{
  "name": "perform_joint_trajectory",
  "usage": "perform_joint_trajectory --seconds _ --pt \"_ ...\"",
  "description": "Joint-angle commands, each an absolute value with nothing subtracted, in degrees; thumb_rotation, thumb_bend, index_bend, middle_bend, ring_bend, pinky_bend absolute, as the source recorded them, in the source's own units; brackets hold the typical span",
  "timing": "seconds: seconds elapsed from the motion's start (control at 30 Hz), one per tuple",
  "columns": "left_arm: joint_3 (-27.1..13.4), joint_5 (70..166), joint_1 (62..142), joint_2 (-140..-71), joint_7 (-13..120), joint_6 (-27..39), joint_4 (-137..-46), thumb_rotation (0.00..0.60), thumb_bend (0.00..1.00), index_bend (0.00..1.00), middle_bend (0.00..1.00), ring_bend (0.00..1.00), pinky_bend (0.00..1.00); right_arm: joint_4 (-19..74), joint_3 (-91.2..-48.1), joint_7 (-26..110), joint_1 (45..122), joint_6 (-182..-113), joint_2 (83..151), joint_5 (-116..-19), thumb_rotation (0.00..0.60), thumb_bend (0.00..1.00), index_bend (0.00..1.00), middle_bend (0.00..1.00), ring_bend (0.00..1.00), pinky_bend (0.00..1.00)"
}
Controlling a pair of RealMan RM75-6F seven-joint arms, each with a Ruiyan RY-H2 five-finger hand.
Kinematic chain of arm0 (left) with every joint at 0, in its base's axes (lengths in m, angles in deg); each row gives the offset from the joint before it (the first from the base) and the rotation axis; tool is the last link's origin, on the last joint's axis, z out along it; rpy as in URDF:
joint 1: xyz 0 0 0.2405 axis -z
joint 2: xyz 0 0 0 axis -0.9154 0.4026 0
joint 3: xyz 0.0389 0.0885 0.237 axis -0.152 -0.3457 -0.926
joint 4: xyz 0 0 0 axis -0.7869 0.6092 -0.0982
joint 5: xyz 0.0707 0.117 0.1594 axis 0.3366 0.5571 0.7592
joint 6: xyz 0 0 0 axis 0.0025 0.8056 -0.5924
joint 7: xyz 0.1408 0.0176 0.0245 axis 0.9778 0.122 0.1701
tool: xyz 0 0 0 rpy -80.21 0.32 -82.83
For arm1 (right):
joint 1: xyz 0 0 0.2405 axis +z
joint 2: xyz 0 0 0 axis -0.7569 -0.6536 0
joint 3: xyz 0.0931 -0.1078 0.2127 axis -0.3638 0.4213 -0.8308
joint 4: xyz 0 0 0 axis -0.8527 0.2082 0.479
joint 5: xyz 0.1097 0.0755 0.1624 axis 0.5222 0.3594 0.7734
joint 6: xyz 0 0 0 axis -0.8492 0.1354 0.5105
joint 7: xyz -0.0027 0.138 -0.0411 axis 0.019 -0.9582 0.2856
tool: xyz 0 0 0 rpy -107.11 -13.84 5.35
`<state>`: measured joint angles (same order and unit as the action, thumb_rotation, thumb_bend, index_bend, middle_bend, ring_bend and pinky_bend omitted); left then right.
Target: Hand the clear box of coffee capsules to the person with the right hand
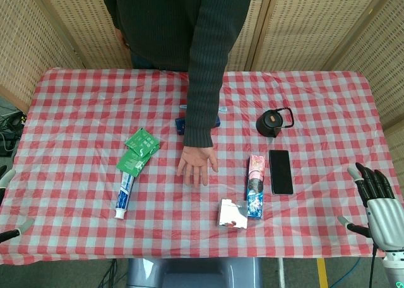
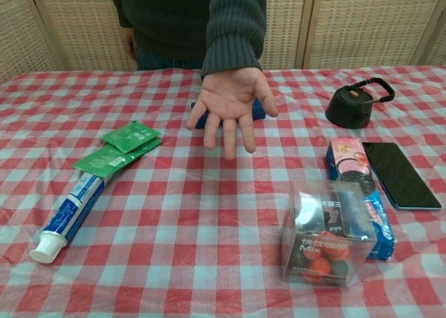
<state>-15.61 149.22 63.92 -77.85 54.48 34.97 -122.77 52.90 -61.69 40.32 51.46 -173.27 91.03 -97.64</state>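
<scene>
fingers (image 1: 371, 177) of right hand (image 1: 379, 203) spread, released, apart from clear box (image 2: 327, 233).

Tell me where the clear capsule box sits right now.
The clear box stands on the table near the robot's edge, right of centre in both views, beside the near end of the cookie pack and short of the person's open palm.

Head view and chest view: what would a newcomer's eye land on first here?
First, the person's open palm, held out over the middle of the checked table. Next, the clear box of coffee capsules at the near edge, beside the cookie pack, untouched. The right hand hangs off the table's right side, fingers apart, holding nothing.
</scene>
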Motion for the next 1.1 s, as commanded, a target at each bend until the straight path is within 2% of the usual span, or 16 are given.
perform_joint_trajectory --seconds 0.03,0.23,0.33,0.37,0.43,0.57,0.83,1.1 --pt "-15.6 149.2 63.9 -77.9 54.5 34.9 -122.8 0.600 0.00 0.00 0.00 0.00 0.00 52.9 -61.6 40.4 51.5 -173.1 91.0 -97.7 0.600 0.00 0.01 0.00 0.00 0.00" --pt "-15.3 148.9 64.1 -78.1 55.1 34.8 -122.7 0.600 0.00 0.00 0.00 0.00 0.00 53.6 -61.0 40.4 52.2 -171.8 90.8 -98.9 0.600 0.00 0.00 0.00 0.00 0.00" --pt "-15.1 148.3 64.4 -78.4 56.0 34.2 -122.8 0.600 0.00 0.00 0.00 0.00 0.00 54.4 -59.7 40.7 54.4 -167.8 89.7 -101.5 0.600 0.00 0.00 0.00 0.00 0.00" --pt "-15.0 148.0 64.5 -78.5 56.3 33.9 -122.9 0.600 0.00 0.00 0.00 0.00 0.00 55.3 -59.0 40.1 55.8 -165.2 89.0 -102.7 0.600 0.00 0.00 0.00 0.00 0.00" --pt "-14.1 146.0 65.4 -79.0 57.4 32.5 -123.2 0.600 0.00 0.00 0.00 0.00 0.00 59.9 -57.2 32.8 62.2 -155.4 86.7 -106.6 0.600 0.00 0.00 0.00 0.00 0.00" --pt "-12.8 143.0 66.8 -79.8 59.6 30.2 -123.5 0.600 0.00 0.00 0.00 0.00 0.00 63.7 -57.3 26.0 69.7 -145.3 83.4 -107.2 0.600 0.00 0.00 0.00 0.00 0.00" --pt "-11.4 140.0 69.3 -81.9 63.3 26.9 -122.6 0.600 0.00 0.00 0.00 0.00 0.00 68.9 -60.8 29.1 78.8 -131.7 86.3 -98.9 0.600 0.00 0.00 0.00 0.00 0.00" --pt "-10.4 136.7 70.4 -82.1 63.5 25.0 -122.3 0.600 0.00 0.00 0.00 0.00 0.00 69.3 -63.7 39.4 84.1 -125.5 92.3 -88.0 0.600 0.00 0.00 0.00 0.00 0.00"
